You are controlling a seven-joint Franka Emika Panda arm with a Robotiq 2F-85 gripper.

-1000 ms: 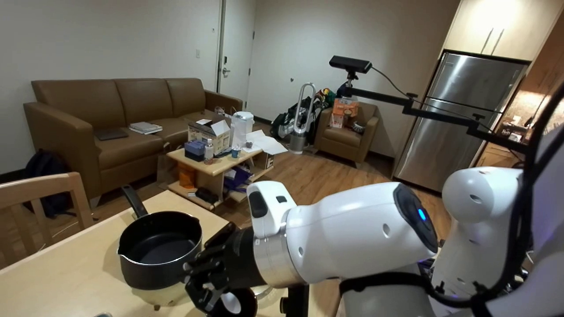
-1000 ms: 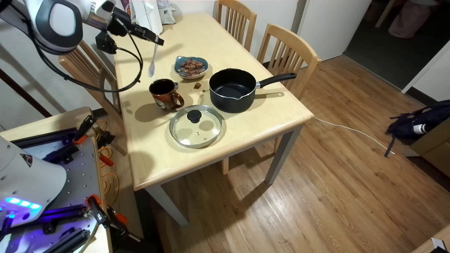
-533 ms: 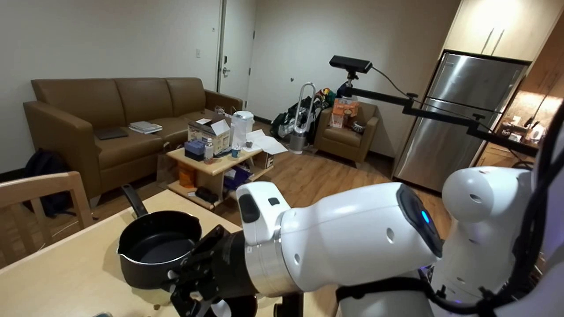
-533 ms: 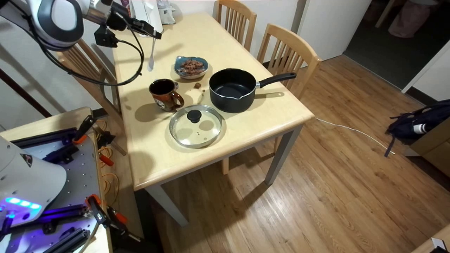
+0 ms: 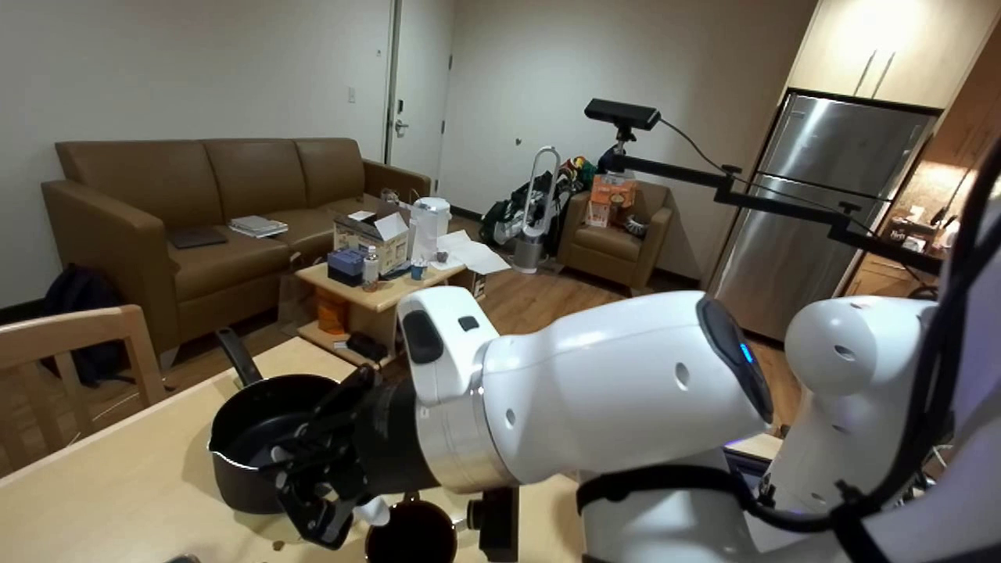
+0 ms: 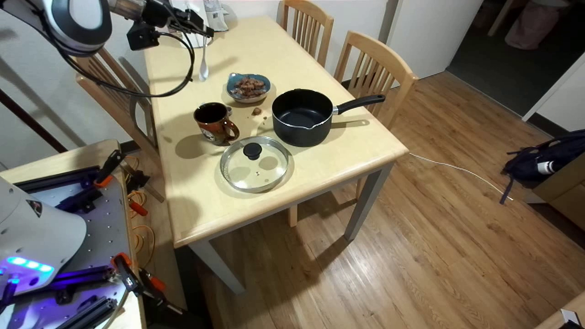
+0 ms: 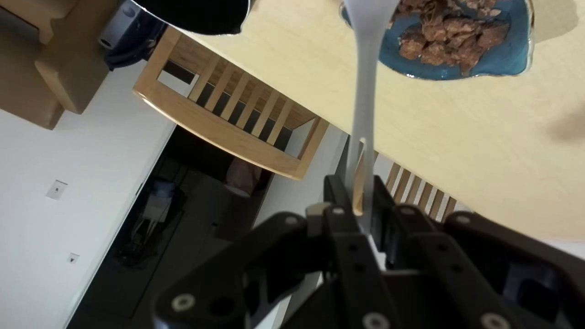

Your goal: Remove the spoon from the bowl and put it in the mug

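A pale spoon [image 6: 204, 72] hangs bowl-end down above the table, apart from everything on it. My gripper [image 6: 209, 33] is shut on its handle; in the wrist view the fingers of the gripper [image 7: 357, 188] pinch the forked end of the spoon [image 7: 364, 82]. The blue bowl [image 6: 233, 87] with brown food pieces sits on the table, and part of that bowl [image 7: 518, 45] shows top right in the wrist view. The brown mug [image 6: 218, 130] stands upright nearer the robot. From an exterior view the spoon's end [image 5: 374, 512] appears beside the rim of the mug [image 5: 412, 539].
A black saucepan [image 6: 301, 130] with its handle over the table edge stands beside the blue bowl. A glass lid [image 6: 254, 173] with a black knob lies in front of the mug. Food crumbs [image 6: 257, 111] lie between mug and bowl. Chairs [image 6: 374, 59] line the table's side.
The gripper has lifted and shifted with the spoon still in it. In an exterior view the spoon's end has passed from in front of the mug to beside it. The dishes have stayed put.
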